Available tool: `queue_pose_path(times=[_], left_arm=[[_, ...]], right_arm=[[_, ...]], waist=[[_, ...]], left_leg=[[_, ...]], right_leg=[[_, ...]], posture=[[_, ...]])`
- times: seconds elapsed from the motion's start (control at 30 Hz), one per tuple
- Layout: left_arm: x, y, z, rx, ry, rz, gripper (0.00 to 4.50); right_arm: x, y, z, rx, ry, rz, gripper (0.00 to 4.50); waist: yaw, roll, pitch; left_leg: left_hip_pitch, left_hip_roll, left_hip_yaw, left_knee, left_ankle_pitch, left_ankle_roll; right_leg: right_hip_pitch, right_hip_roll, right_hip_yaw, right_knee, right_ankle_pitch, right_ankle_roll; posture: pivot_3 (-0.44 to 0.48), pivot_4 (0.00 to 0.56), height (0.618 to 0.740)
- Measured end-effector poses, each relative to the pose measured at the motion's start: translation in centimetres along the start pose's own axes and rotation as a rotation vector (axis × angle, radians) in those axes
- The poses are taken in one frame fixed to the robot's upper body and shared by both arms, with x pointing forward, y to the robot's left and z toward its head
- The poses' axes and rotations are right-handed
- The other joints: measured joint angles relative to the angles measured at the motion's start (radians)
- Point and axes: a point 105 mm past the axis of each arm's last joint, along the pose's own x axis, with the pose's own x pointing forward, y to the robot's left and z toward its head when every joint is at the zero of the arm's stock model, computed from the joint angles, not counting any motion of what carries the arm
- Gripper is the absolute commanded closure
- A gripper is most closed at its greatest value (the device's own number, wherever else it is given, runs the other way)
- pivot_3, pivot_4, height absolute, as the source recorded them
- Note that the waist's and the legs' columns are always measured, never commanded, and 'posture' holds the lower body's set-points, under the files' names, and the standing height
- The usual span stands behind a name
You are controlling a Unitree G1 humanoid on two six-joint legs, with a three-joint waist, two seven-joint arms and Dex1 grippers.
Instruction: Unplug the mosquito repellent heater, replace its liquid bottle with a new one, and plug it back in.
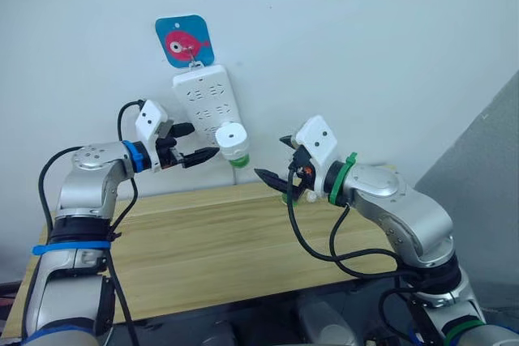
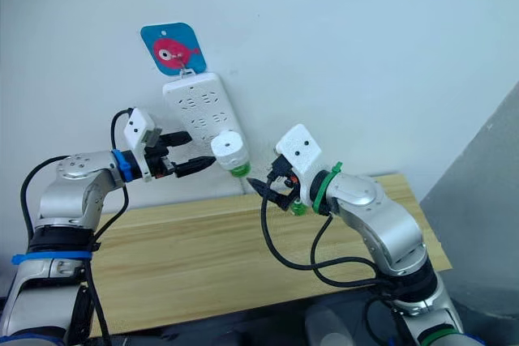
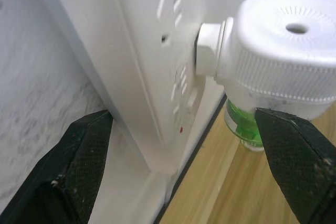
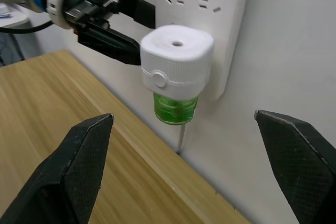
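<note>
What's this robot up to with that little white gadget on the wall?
It is working on a mosquito repellent heater, which is plugged into a power strip hanging on the wall above a wooden table. A green liquid bottle sits under the heater. The left gripper is beside the heater, jaws open with one finger close to it. The right gripper moves nearby, open and holding nothing.

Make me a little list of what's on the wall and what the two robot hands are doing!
Heater: the mosquito repellent heater is plugged into the power strip
Bottle: green liquid bottle hangs under the heater
Strip: hangs on the wall from a blue fish hook
Left gripper: jaws open, beside the heater
Right gripper: jaws open, facing the heater, apart from it
Table: wooden, below
</note>
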Motion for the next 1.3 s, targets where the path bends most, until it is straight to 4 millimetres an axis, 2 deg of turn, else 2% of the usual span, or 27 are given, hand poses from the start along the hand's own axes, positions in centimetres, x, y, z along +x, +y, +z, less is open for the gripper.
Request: queue_pose_path(times=[0.07, 0.17, 0.3, 0.37, 0.53, 0.73, 0.9, 1.3], left_arm=[[-0.9, -0.2, -0.4, 0.015, 0.020, 0.001, 0.01], [-2.7, -0.7, -1.2, 0.055, 0.065, 0.001, 0.00], [-4.7, -2.0, -1.4, 0.100, 0.064, -0.018, 0.00], [-5.2, -2.5, -1.2, 0.113, 0.050, -0.016, 0.00], [-6.8, -5.2, -1.4, 0.108, -0.028, 0.069, 0.00], [-7.8, -9.3, -1.5, 0.089, -0.068, 0.084, 0.00], [-7.6, -11.3, -0.8, 0.105, -0.090, 0.063, 0.00], [-5.6, -13.0, 0.5, 0.087, -0.132, 0.010, 0.00]], right_arm=[[-0.1, 0.5, 0.4, -0.022, -0.030, 0.044, 0.00], [-0.1, 0.9, 0.8, -0.038, -0.062, 0.085, 0.56], [0.3, 1.1, 0.7, -0.036, -0.078, 0.108, 1.99], [0.6, 1.1, 0.6, -0.033, -0.083, 0.116, 2.76], [2.0, 1.5, -0.1, -0.020, -0.087, 0.122, 4.48], [4.1, 1.6, -1.4, -0.033, -0.078, 0.098, 4.48], [5.4, 1.1, -2.4, -0.031, -0.063, 0.047, 4.48], [6.2, 0.5, -3.2, -0.022, -0.053, -0.010, 4.48]], waist=[[0.004, 0.000, 0.000], [0.008, 0.000, 0.000], [0.028, 0.001, 0.000], [0.046, 0.001, 0.001], [0.073, 0.000, 0.001], [0.109, 0.000, 0.000], [0.139, 0.000, 0.000], [0.156, 0.000, 0.000]], left_leg=[[0.000, 0.000, 0.000, 0.000, 0.000, 0.000], [0.000, 0.001, 0.000, 0.000, 0.000, 0.000], [0.000, 0.002, 0.000, 0.000, 0.000, 0.000], [0.000, 0.002, 0.000, 0.000, 0.000, 0.000], [0.001, 0.002, 0.000, 0.000, 0.000, 0.000], [0.002, 0.002, 0.001, 0.000, 0.000, 0.000], [0.003, 0.001, 0.001, 0.001, 0.000, -0.001], [0.003, 0.001, 0.001, 0.000, 0.000, -0.001]], right_leg=[[0.000, 0.001, 0.000, 0.000, 0.000, 0.000], [0.000, 0.001, 0.001, 0.000, 0.000, 0.000], [0.000, 0.001, 0.000, 0.000, 0.000, 0.000], [0.000, 0.001, 0.000, 0.000, 0.000, 0.000], [0.000, -0.001, 0.001, 0.000, 0.000, 0.000], [0.001, 0.000, 0.001, 0.000, 0.000, -0.001], [0.002, 0.002, 0.001, 0.000, 0.000, -0.001], [0.002, 0.006, 0.000, 0.000, 0.001, -0.005]], posture=[[-0.199, 0.092, 0.733], [-0.171, 0.091, 0.733], [-0.156, 0.090, 0.733], [-0.111, 0.082, 0.733], [-0.076, 0.075, 0.733], [-0.042, 0.076, 0.733], [-0.034, 0.075, 0.733], [-0.045, 0.069, 0.733]])
